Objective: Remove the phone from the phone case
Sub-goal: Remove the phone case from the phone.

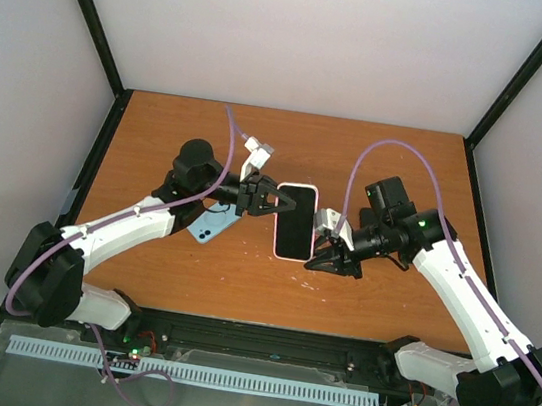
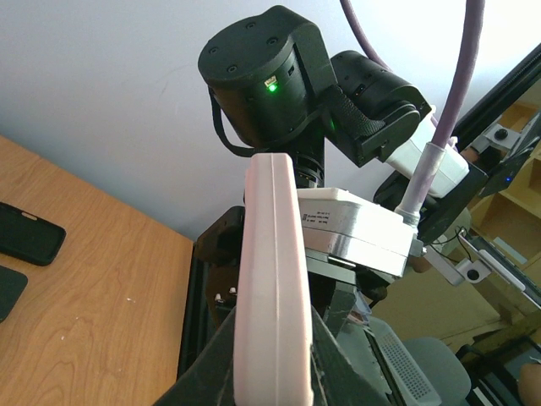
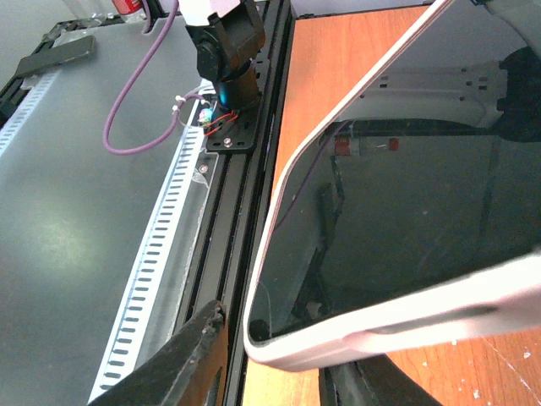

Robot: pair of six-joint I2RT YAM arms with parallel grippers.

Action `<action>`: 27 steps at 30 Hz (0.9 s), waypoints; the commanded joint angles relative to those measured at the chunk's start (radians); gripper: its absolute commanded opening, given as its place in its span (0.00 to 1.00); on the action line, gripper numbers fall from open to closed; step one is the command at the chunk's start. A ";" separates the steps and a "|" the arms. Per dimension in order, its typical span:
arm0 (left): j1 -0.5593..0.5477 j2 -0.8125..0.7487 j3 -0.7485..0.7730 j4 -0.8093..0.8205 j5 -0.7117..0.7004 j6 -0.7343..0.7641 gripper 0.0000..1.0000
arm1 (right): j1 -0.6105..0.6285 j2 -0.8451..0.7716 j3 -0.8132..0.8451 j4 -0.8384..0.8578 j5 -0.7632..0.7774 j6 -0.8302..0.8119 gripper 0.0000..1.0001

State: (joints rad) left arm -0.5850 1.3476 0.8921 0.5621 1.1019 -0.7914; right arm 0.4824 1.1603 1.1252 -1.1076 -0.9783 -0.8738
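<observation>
The phone in its pink case [image 1: 296, 220] is at the table's middle, screen up. My left gripper [image 1: 286, 203] is shut on the case's upper left edge. In the left wrist view the pink case edge [image 2: 270, 288] runs upright between my two fingers. My right gripper [image 1: 327, 256] is at the phone's lower right side. In the right wrist view the dark screen [image 3: 406, 228] and pink rim [image 3: 380, 326] fill the right part of the frame. One finger [image 3: 182, 355] stands apart from the corner and the other is under the phone, so the jaws are open around that corner.
A light blue phone or case [image 1: 213, 223] lies on the wooden table [image 1: 159, 137] under my left arm. Two dark flat shapes [image 2: 30, 233] lie on the wood in the left wrist view. A black rail [image 1: 261, 343] runs along the near edge.
</observation>
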 commanded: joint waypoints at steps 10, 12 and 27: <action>0.033 0.050 -0.016 0.182 -0.005 -0.091 0.00 | 0.014 -0.035 -0.008 0.046 -0.053 0.046 0.16; 0.033 0.058 -0.021 0.212 0.006 -0.114 0.00 | 0.015 -0.028 -0.009 0.066 -0.059 0.059 0.15; 0.033 0.057 -0.010 0.182 0.024 -0.097 0.00 | 0.015 -0.012 -0.007 0.089 -0.083 0.077 0.21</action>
State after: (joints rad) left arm -0.5610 1.3994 0.8700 0.7330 1.1572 -0.9058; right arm 0.4824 1.1511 1.1080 -1.0554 -0.9871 -0.7902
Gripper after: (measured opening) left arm 0.117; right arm 0.232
